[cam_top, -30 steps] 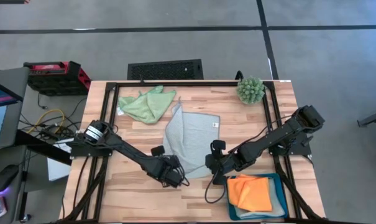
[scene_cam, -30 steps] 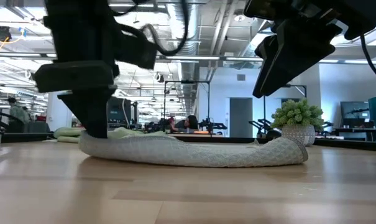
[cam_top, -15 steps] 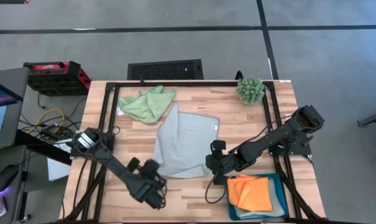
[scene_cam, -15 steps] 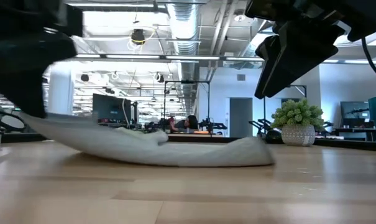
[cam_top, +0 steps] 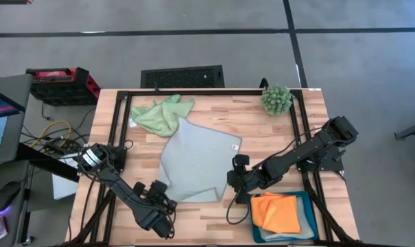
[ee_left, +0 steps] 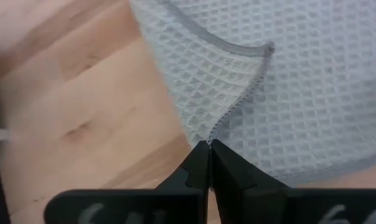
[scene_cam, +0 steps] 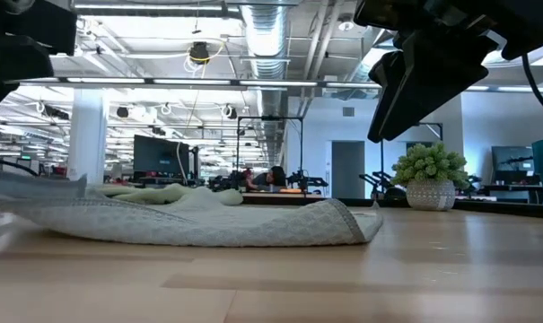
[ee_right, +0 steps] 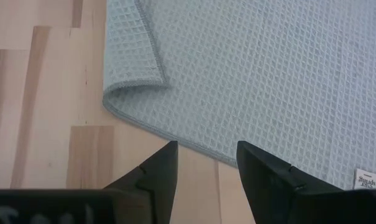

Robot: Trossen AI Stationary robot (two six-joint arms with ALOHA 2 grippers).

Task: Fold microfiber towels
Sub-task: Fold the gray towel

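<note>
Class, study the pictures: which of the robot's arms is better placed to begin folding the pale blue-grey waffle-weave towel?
Probably the left. The left gripper is already shut on the pale blue-grey waffle-weave towel at its near-left corner, while the right gripper hangs open beside the towel's right edge, holding nothing.

This is a robotics lab on a big open industrial floor: bare silver ducts point(scene_cam: 269, 36) and pipes run under the ceiling, with rows of strip lights. Far behind the wooden counter point(scene_cam: 280, 278) stand more workstations with a dark monitor point(scene_cam: 159, 157) and other dark arm rigs point(scene_cam: 300, 178). From above, the counter sits in a black metal frame point(cam_top: 208, 92) on grey taped concrete floor point(cam_top: 193, 41), with loose cables point(cam_top: 55, 130) and a red case point(cam_top: 62, 84) at its left.
</note>
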